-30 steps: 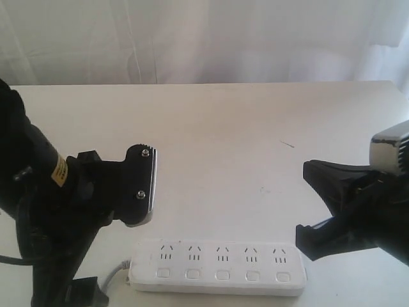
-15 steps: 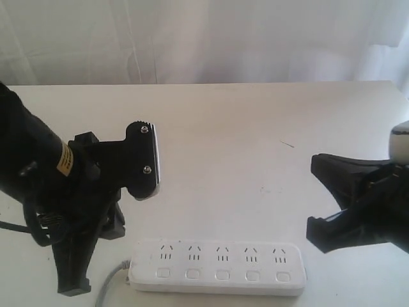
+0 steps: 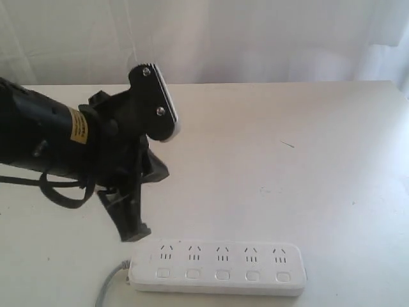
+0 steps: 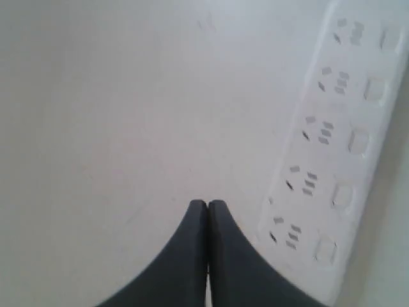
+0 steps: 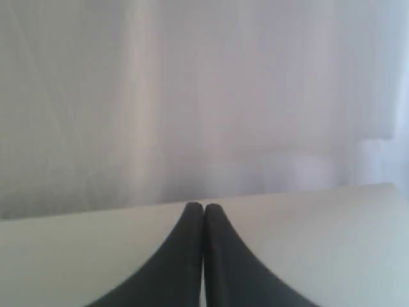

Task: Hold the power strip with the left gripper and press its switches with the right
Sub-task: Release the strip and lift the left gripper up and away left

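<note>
Hovering well above and to one side of the power strip lying flat on the tabletop, the left claw is pinched together, as is the right claw, so any press now could skid the unheld strip.

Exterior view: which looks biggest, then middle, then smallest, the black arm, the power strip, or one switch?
1. black arm, though it may just be nearer the camera
2. power strip
3. switch
</note>
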Robot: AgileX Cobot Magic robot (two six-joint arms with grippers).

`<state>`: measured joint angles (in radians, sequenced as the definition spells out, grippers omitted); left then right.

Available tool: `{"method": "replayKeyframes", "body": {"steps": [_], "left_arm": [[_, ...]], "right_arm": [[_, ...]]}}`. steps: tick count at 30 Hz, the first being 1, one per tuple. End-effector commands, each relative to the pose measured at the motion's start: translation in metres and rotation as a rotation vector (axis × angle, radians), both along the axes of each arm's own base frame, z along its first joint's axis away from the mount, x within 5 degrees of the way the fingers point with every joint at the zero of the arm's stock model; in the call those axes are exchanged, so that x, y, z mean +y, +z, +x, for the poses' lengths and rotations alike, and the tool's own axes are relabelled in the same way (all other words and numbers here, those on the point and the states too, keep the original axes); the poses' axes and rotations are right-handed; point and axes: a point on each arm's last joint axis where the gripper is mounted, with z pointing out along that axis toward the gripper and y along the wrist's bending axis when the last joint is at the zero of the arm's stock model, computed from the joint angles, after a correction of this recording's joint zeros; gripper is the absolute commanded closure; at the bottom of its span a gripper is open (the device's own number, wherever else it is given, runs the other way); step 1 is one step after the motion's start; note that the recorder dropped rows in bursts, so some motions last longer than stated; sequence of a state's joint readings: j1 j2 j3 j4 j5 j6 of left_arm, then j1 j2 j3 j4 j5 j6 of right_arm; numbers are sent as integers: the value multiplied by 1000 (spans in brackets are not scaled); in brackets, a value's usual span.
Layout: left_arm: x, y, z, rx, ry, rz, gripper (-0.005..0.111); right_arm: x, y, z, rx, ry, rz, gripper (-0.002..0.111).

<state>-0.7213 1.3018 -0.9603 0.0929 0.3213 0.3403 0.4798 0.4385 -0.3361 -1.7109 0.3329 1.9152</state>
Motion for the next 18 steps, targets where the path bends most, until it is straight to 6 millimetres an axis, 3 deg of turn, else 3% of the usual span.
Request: {"method": "replayKeyframes", "body": {"steps": [1,5,12,18], "left_arm": [[0,7,-16,-108,-18,-154,107],[9,5,-41,-175,-40,-269,107],[47,1,-80,-273,-12,-471,107],[69,-24,-100,-254,17,-511,107]], "right_arm": [[-18,11,-19,-115,-96,35,108],[-27,17,-36,-202,-125,73,108],[-31,20,-47,-255,-128,97,108],[-31,20,-47,-255,-128,97,108]]}}
